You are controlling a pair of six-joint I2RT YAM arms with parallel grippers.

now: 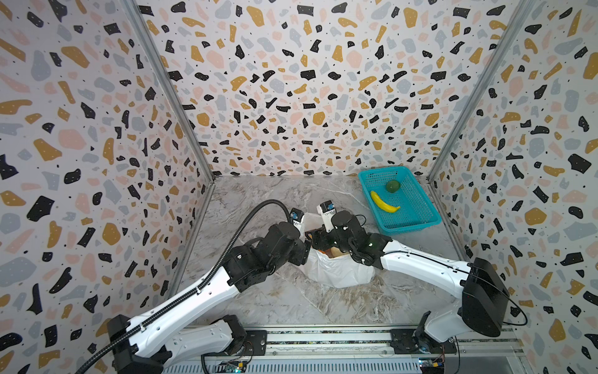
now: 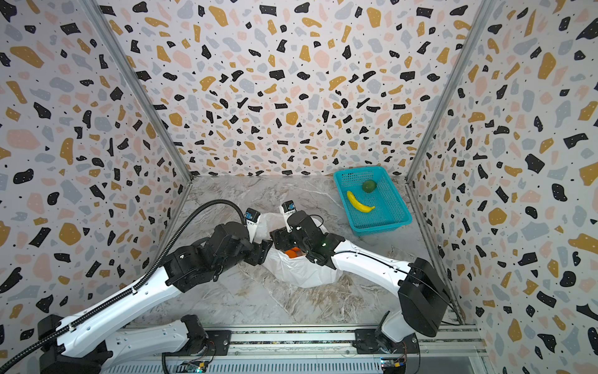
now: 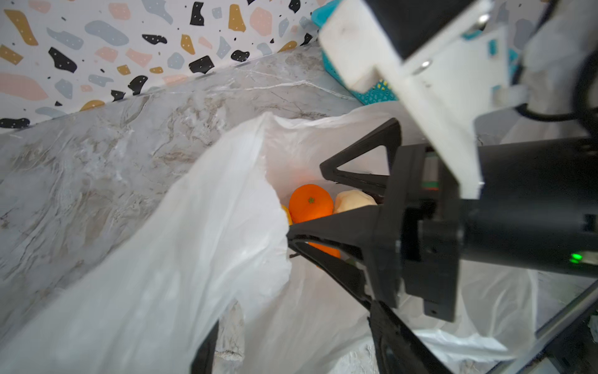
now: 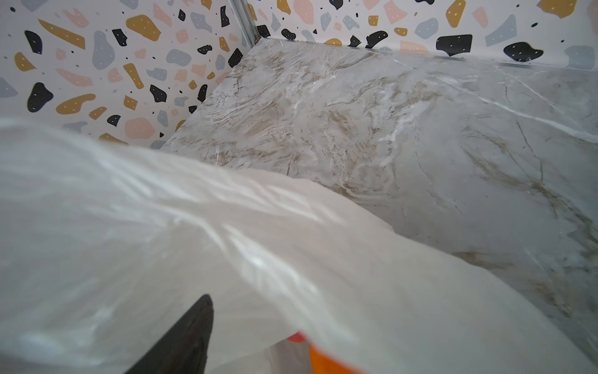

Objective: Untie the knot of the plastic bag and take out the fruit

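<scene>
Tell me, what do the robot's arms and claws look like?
The left arm and right arm are white shells with black joints. A ribbed black hose runs along the left arm. The right gripper has black, hollow triangular fingers; a green light glows behind.

Two arms [image 1: 194, 291] [image 1: 420, 265], one plastic bag [image 1: 336, 272], one basket [image 1: 414, 210], one banana [image 1: 383, 202], one green ball [image 1: 392, 186], one beige ball [image 3: 352, 200], at least one orange [image 3: 310, 202].
</scene>
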